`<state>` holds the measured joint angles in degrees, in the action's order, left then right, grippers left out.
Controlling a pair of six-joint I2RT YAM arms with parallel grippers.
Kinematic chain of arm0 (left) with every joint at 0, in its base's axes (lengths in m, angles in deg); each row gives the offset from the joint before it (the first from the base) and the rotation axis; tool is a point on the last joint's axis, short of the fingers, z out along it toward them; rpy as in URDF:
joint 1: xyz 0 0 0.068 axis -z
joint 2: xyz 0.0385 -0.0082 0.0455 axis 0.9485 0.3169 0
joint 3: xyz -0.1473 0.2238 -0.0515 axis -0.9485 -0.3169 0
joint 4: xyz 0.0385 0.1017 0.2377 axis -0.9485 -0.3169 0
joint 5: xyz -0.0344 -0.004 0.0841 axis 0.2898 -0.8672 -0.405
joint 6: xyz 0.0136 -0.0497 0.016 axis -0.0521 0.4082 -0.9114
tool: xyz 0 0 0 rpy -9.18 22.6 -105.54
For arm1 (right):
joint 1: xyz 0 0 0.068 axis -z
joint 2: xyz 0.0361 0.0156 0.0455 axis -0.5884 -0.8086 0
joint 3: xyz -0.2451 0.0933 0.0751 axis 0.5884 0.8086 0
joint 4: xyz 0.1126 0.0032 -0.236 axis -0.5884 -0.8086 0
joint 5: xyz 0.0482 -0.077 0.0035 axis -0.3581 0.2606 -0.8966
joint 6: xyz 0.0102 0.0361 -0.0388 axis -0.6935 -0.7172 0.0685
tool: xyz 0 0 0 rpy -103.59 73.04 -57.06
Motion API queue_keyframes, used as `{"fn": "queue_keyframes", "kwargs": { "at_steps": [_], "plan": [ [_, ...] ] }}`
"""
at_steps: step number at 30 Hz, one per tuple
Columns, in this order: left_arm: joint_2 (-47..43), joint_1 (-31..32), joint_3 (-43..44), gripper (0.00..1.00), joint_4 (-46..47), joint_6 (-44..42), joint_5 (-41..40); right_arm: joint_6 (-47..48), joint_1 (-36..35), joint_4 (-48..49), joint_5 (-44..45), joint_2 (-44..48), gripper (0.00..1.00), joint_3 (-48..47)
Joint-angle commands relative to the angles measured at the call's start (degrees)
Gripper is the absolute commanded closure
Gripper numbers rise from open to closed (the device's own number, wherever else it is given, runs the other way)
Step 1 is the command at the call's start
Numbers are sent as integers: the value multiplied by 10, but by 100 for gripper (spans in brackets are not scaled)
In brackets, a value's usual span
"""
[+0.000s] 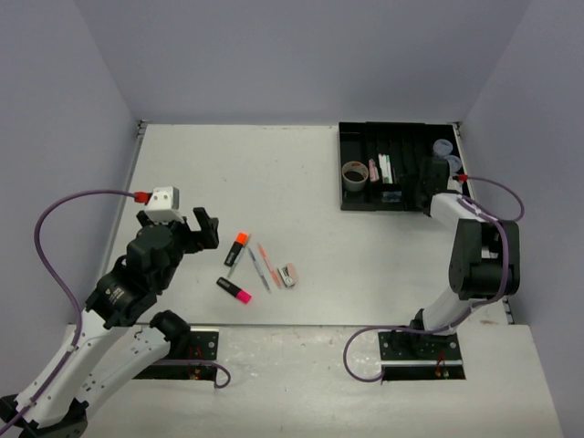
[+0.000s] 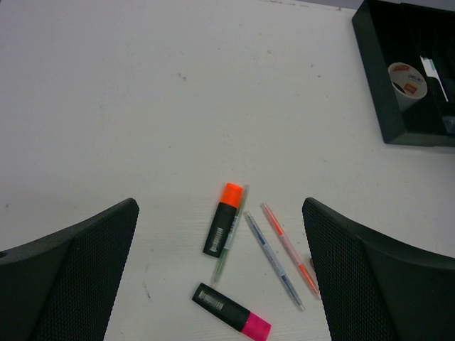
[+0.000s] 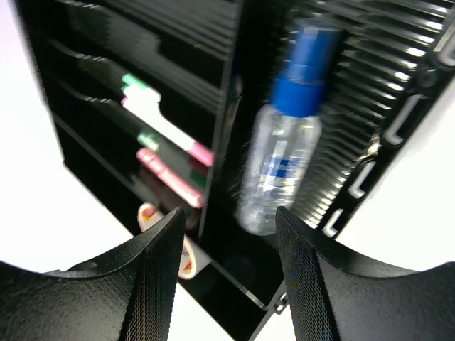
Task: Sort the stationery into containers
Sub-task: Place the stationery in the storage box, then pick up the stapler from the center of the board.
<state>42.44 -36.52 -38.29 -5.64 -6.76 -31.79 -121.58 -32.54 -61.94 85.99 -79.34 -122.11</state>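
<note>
We see the left arm folded at the elbow with the wrist pitched down. The left end effector (image 1: 182, 230) hangs spread wide and empty over the desk (image 1: 274, 164), just left of the loose stationery. The right arm reaches to the far right corner, and the right end effector (image 3: 229, 217) points nose-down over the tray (image 1: 351, 204). Its fingers stand apart with nothing clamped.

A small clear bottle (image 3: 283, 160) with a blue cap lies in a ribbed compartment just beyond those fingers.

Loose on the desk:
- orange highlighter (image 2: 222, 224)
- pink highlighter (image 2: 231, 311)
- three thin pens (image 2: 274, 259) fanned beside them
- one small pale item (image 1: 288, 276)

In the tray:
- tape roll (image 1: 354, 173) at the left end
- bluish tubs (image 1: 443, 147) at the far right
- pink and white markers (image 3: 170, 177) in the narrow slots

Labels: there are barcode stickers on both highlighter bodies, red-and-white print on the tape roll and blue print on the bottle. We can't read any of it.
</note>
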Motion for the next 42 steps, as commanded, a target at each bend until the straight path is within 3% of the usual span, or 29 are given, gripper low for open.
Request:
{"fn": "queue_keyframes", "kwargs": {
  "at_steps": [1, 6, 11, 12, 14, 19, 24, 27, 29, 31, 42],
  "plan": [
    [4, 1, 2, 0, 12, -5, 1, 45, 2, 22, -12, 54, 44, -23],
    [21, 1, 3, 0, 10, -5, -1, 181, -28, 46, -86, 128, 50, -28],
    [45, -2, 10, 0, 8, -4, -6, 337, -140, 51, -80, 225, 49, 23],
    [51, -4, 13, 0, 4, -4, -12, 373, -174, 61, -69, 249, 47, 40],
    [56, -6, 14, 0, 2, -2, -15, 423, -241, 63, -71, 272, 34, 65],
    [57, -7, 26, 0, -19, 31, -25, 458, -348, -42, -56, 266, 29, 65],
    [89, -6, 17, 0, -3, 134, 86, 453, -371, -95, -8, 341, 27, 120],
    [149, -6, 0, 0, 26, 154, 105, 470, -371, -101, -39, 384, 13, 144],
    [204, -2, 1, 0, 31, 169, 106, 477, -373, -127, -87, 379, 13, 132],
    [223, 10, -5, 0, 45, 193, 97, 475, -406, -156, -94, 362, 20, 114],
    [204, 25, -20, 0, 90, 208, 120, 442, -606, -218, 24, 136, 23, 7]
  ]
}}
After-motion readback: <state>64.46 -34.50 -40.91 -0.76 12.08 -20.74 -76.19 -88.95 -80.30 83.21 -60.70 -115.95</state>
